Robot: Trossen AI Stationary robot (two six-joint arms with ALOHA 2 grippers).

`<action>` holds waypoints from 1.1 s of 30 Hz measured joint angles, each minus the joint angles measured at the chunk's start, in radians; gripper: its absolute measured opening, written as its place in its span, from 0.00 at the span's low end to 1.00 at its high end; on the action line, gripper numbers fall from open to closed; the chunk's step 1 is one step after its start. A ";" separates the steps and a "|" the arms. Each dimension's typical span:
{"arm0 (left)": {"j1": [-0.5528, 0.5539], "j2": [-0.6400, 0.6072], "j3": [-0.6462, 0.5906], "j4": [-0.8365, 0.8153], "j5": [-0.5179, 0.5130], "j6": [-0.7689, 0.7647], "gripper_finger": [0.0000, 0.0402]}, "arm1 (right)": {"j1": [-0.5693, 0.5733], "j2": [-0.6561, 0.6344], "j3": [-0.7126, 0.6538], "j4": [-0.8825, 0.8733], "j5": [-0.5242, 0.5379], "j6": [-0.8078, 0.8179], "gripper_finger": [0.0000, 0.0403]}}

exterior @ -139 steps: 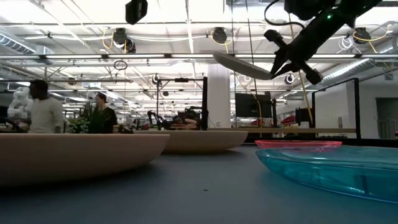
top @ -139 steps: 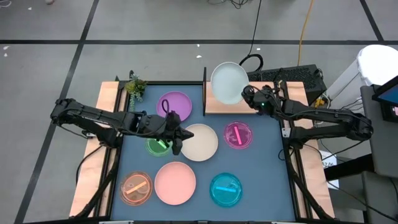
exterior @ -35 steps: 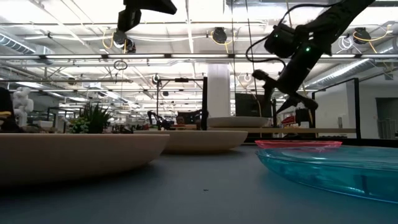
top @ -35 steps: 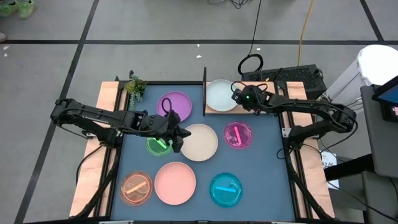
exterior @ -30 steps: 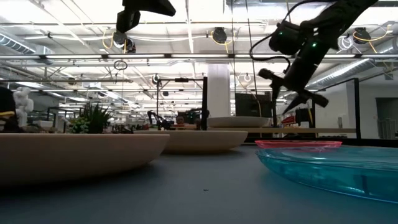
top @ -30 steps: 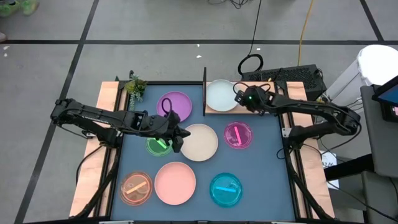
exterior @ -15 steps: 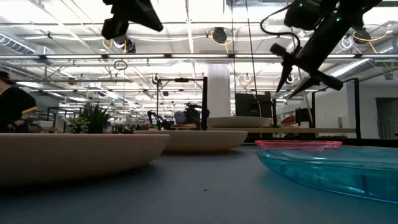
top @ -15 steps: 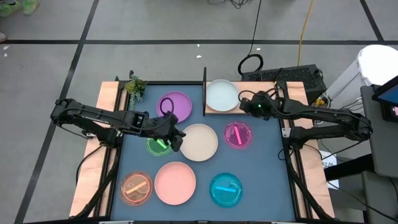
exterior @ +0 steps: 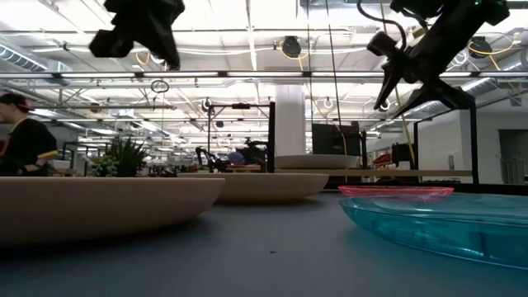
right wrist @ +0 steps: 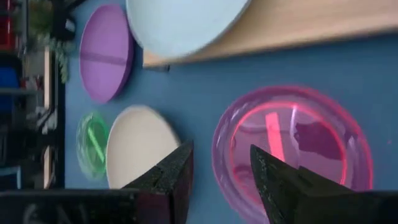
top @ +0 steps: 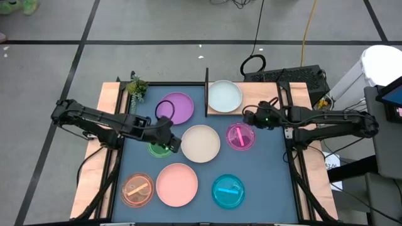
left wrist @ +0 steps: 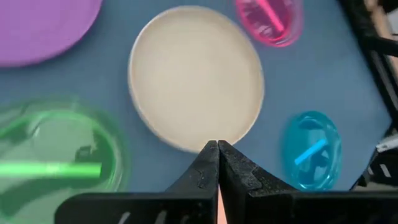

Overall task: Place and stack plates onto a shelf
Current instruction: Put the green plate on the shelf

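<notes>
Plates are mostly waiting on the dark blue mat (top: 264, 182); only the pale mint plate (top: 224, 95) is lying on the shelf (top: 264, 96), so one of eight looks done; the right gripper (top: 249, 117) is hovering with fingers parted and empty beside the magenta dish (top: 240, 136); the left gripper (top: 170, 144) is hanging pinched closed on nothing between the green dish (top: 155, 149) and the cream plate (top: 201, 143); purple, pink, orange and cyan pieces are sitting untouched.
</notes>
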 joint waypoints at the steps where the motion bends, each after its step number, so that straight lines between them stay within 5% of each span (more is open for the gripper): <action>1: -0.009 0.000 -0.009 -0.002 0.001 -0.030 0.01 | 0.013 0.000 0.000 0.000 -0.004 -0.003 0.35; 11: -0.079 0.000 -0.186 0.010 0.130 -0.403 0.02 | 0.149 0.000 0.000 0.006 -0.030 -0.025 0.35; 19: -0.109 0.000 -0.277 -0.001 0.178 -0.641 0.18 | 0.229 0.000 0.000 0.024 -0.027 -0.026 0.35; 33: -0.111 -0.028 -0.381 -0.007 0.183 -0.733 0.26 | 0.327 0.000 0.000 0.027 -0.024 -0.063 0.35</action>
